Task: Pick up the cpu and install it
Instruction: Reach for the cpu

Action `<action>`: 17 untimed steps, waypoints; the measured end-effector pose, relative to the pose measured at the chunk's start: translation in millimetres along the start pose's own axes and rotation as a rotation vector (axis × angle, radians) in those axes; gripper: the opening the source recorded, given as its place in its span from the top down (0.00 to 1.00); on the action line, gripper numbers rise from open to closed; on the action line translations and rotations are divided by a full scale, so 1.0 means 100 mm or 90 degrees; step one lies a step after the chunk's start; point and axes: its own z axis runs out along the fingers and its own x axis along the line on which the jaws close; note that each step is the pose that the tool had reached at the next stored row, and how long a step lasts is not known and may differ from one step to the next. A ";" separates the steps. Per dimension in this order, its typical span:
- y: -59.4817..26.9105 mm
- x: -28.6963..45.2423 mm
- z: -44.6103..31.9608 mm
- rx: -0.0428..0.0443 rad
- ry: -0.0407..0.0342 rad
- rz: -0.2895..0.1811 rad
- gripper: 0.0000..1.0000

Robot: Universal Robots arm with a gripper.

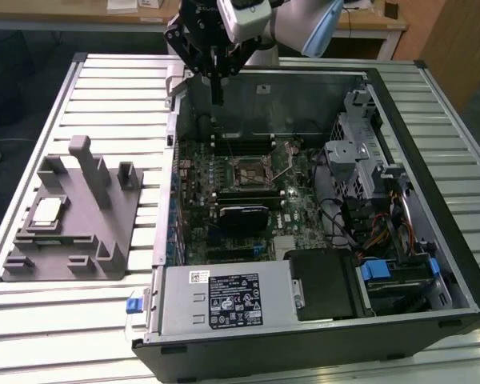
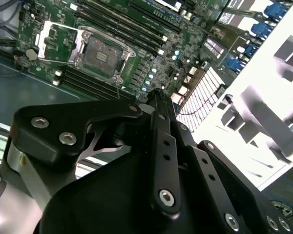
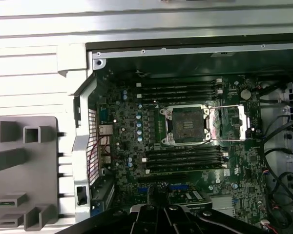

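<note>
The gripper [image 1: 216,98] is seen clenched, its fingers pressed together with nothing between them. It is hung just inside the rear wall of the open computer case [image 1: 304,96], near the corner on the exterior view's left. Below it the motherboard [image 1: 198,206] is laid flat. The socket [image 3: 188,124] is shown in both wrist views with its metal frame [image 3: 229,124] swung aside (memory slots run close along two of its edges). Open air is left above the board there, while the drive cages [image 1: 356,152] and cables [image 1: 376,232] are crowded toward the exterior view's right. Beyond the case's side wall, across a bare strip of slatted table [image 1: 32,320], the grey fixture [image 1: 80,240] is set. The cpu [image 1: 48,210] is found lying flat in a recess on it, well apart from the gripper.
</note>
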 end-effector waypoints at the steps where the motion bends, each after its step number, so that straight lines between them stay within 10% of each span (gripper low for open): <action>1: -0.001 0.017 0.000 0.0000 -0.0001 0.000 0.89; 17: -0.025 0.338 -0.009 -0.0003 -0.0036 0.000 0.89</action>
